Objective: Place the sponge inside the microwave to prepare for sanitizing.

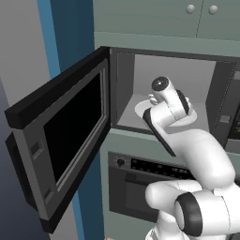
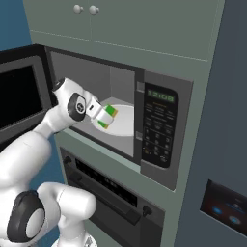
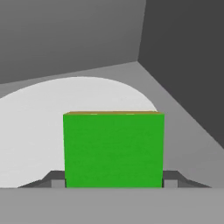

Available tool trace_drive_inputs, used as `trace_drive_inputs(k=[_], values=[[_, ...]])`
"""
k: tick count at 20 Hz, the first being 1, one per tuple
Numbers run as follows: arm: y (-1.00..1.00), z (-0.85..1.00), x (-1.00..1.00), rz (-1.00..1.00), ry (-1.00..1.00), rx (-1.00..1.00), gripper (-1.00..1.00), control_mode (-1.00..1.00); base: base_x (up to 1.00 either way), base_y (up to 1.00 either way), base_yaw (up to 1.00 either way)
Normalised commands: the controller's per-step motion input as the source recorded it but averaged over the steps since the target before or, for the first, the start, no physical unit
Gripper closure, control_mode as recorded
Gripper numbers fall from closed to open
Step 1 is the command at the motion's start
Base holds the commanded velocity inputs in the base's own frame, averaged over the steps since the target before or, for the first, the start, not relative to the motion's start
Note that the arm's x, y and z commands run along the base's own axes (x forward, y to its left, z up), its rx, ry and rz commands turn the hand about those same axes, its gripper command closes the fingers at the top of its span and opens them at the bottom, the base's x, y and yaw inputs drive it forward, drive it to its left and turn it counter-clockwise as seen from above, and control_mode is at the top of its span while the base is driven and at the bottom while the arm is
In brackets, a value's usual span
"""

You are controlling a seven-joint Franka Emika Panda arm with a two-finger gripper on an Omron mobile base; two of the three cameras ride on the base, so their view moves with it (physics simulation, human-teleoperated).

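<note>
Hand view shows your gripper pinching the sponge over the white plate inside the microwave; next, lower and let go

Kitchen: built-in microwave, oven, cabinets.

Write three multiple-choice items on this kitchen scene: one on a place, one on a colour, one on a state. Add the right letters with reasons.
1. Where is the sponge?
A. on the floor
B. in the hand, over the white round plate
C. on top of the cabinet

2. What colour is the sponge's broad face?
A. green
B. red
C. blue

3. How is the microwave door?
A. shut
B. missing
C. swung open

Answers: 1 B, the fingers flank it inside the microwave cavity. 2 A, the hand view shows bright green. 3 C, it stands out to the left.
</note>
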Motion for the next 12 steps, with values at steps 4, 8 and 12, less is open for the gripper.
trace_drive_inputs(k=[4, 8, 12], values=[[-0.09, -0.24, 0.41, 0.01, 0.01, 0.00, 1.00, -1.00, 0.00, 0.00, 0.00], [-0.06, -0.13, 0.29, 0.03, 0.01, 0.02, 1.00, -1.00, 0.00, 0.00, 0.00], [-0.04, -0.10, 0.13, 0.03, 0.05, 0.05, 1.00, -1.00, 0.00, 0.00, 0.00]])
